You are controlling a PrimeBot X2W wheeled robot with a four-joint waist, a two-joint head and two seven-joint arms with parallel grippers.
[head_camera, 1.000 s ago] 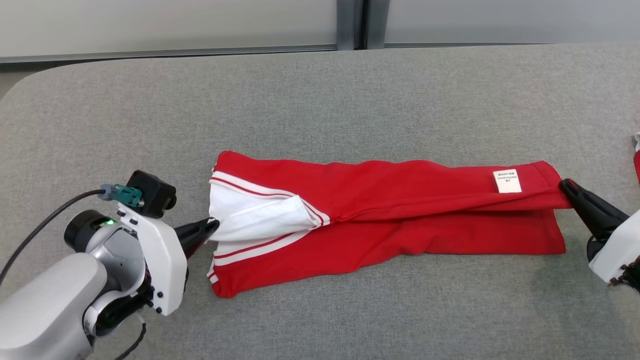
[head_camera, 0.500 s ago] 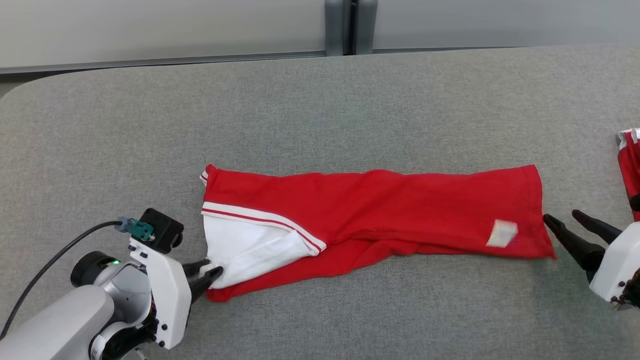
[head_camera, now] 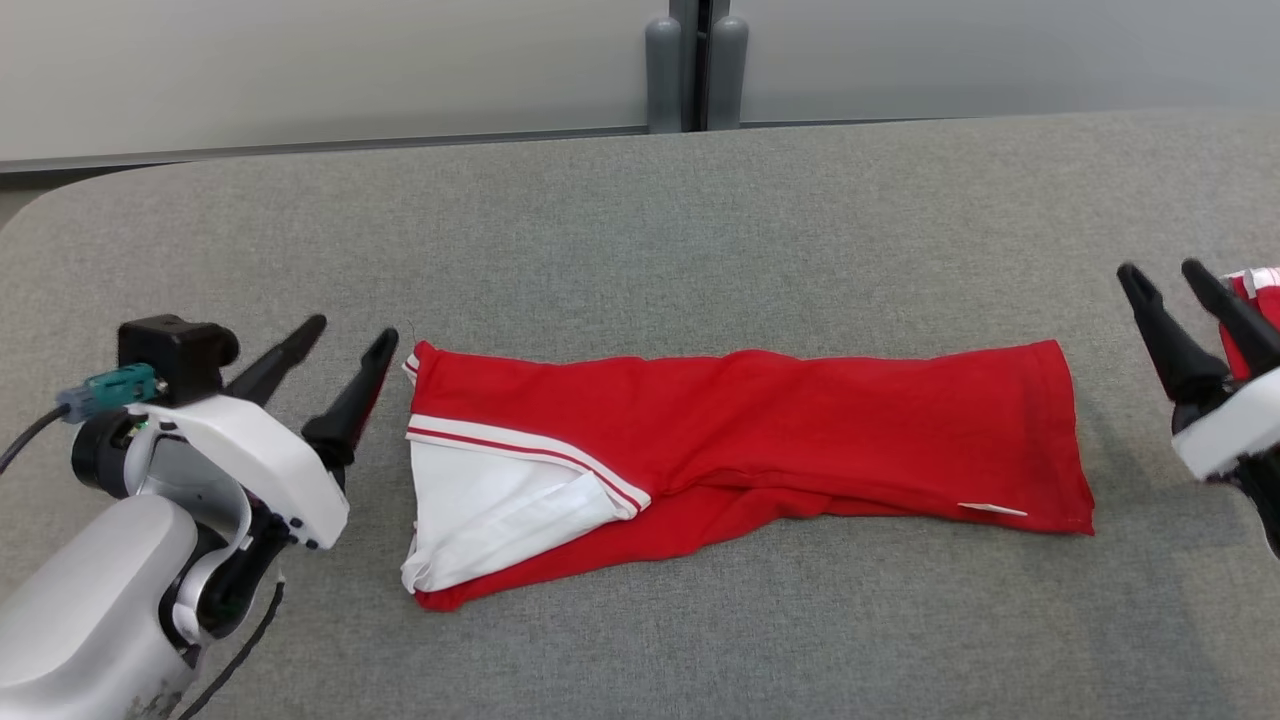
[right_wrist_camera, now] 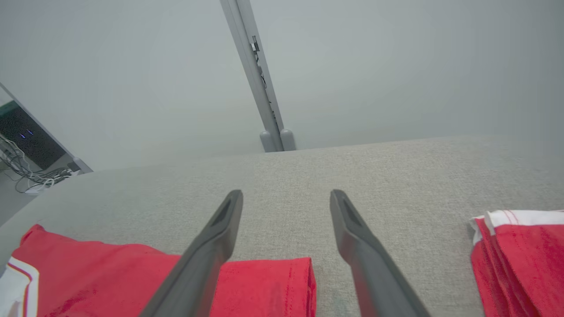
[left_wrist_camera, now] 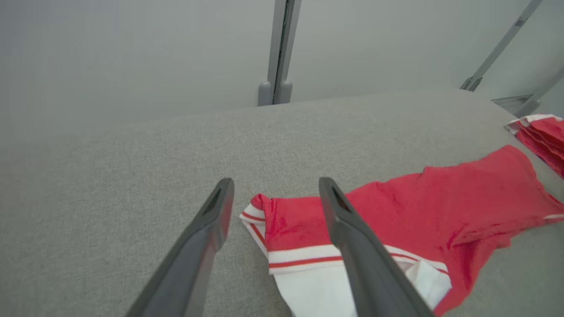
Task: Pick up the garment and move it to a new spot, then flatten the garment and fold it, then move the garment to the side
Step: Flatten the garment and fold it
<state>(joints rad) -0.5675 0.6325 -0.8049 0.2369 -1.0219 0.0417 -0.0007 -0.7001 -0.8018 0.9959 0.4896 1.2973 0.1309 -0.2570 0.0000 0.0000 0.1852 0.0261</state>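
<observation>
Lying flat, long red cloth garment (head_camera: 800,430); grey woven table (head_camera: 640,220)

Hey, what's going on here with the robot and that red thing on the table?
A two-armed robot is partway through folding a red garment with white trim on a grey padded table. The garment lies folded lengthwise into a long strip. The left gripper sits open by its white-trimmed end and the right gripper sits open off the other end; neither is gripping it. A pile of folded red cloth lies further to the right.
</observation>
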